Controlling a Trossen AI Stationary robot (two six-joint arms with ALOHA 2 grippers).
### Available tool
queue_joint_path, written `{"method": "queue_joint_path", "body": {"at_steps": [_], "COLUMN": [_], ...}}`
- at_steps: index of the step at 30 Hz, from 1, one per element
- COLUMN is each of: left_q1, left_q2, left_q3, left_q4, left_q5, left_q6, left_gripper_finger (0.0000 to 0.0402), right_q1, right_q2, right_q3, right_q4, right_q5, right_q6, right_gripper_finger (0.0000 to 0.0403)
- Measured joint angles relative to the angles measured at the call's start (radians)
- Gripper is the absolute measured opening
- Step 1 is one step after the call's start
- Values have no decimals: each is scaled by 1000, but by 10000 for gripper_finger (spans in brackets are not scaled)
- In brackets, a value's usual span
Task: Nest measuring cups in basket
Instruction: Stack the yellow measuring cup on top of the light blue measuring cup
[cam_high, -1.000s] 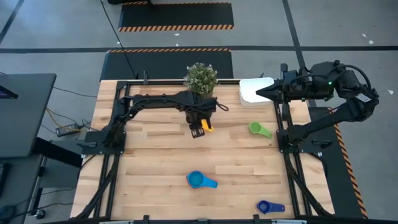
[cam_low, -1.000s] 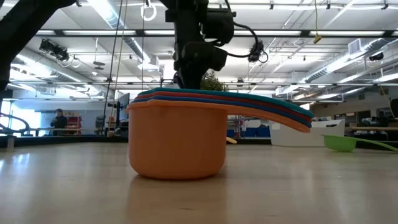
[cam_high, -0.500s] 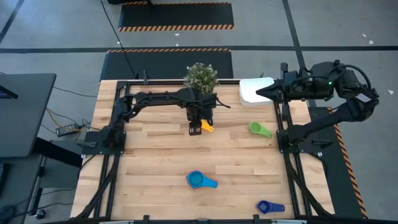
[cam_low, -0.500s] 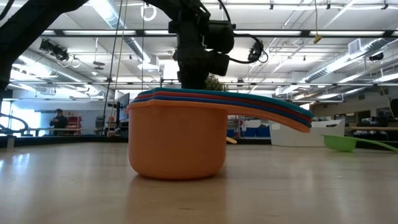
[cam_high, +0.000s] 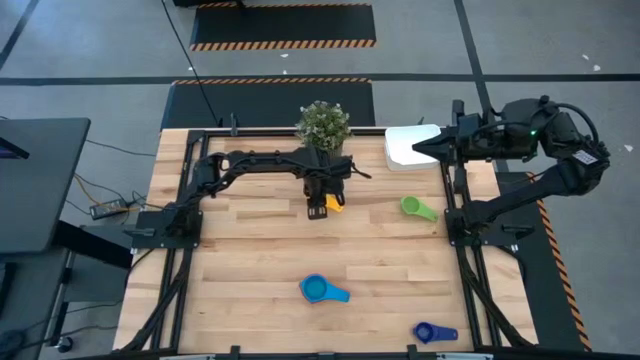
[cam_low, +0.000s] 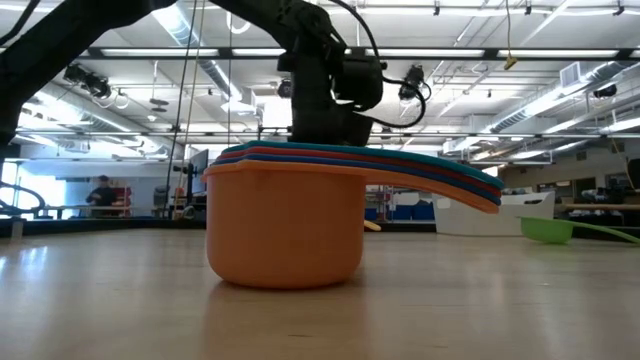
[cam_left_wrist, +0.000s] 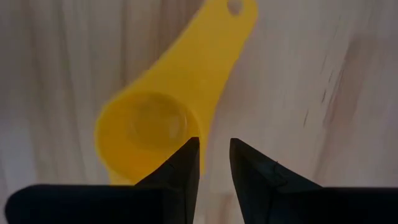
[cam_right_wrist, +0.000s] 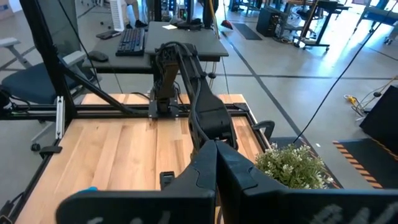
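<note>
My left gripper (cam_left_wrist: 214, 163) hangs straight over the yellow cup (cam_left_wrist: 163, 118), its two dark tapered fingers (cam_left_wrist: 184, 168) parted by a narrow gap and closed on nothing; the one finger tip sits over the cup's rim where bowl meets handle, and I cannot tell whether it touches. The cup lies flat on the pale wooden table (cam_high: 250, 250), mouth up, a smooth glossy round bowl with a flat tongue of a handle that narrows to a rounded end pierced by a small hole; its long axis runs from the bowl under my fingers away along the handle. From above, that cup (cam_high: 334, 204) shows just beside the dark wrist, in front of the potted plant (cam_high: 322, 124) near the table's far edge. Closer to the front edge lie the light blue cup (cam_high: 322, 290), handle toward my right, and the dark blue cup (cam_high: 433, 332) near the right front corner, handle also rightward. The green cup (cam_high: 416, 208) rests on the right, handle pointing right and toward the front. At table height a nested stack, the orange cup (cam_low: 285, 225) outermost, stands upright with handles fanned to one side. Farthest off, the white basket (cam_high: 410, 147) sits at the rear right, and my right gripper (cam_high: 418, 150) waits above it with fingers pressed together, holding nothing.
</note>
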Motion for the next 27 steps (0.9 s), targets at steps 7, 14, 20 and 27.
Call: {"method": "queue_joint_path", "body": {"at_steps": [7, 14, 20, 27], "left_q1": [0, 2, 2, 4], "left_q2": [7, 16, 60, 96], "left_q3": [0, 0, 0, 1], "left_q4": [19, 23, 25, 52], "left_q5": [-4, -47, -46, -47], "left_q6": [0, 0, 0, 3], "left_gripper_finger": [96, 96, 96, 94], "right_q1": [0, 0, 0, 0], "right_q2": [-4, -4, -4, -4], "right_q3": [0, 0, 0, 0], "right_q4": [2, 4, 8, 14], "right_q5": [0, 0, 0, -1], "right_q6": [0, 0, 0, 0], "right_gripper_finger": [5, 5, 5, 5]}}
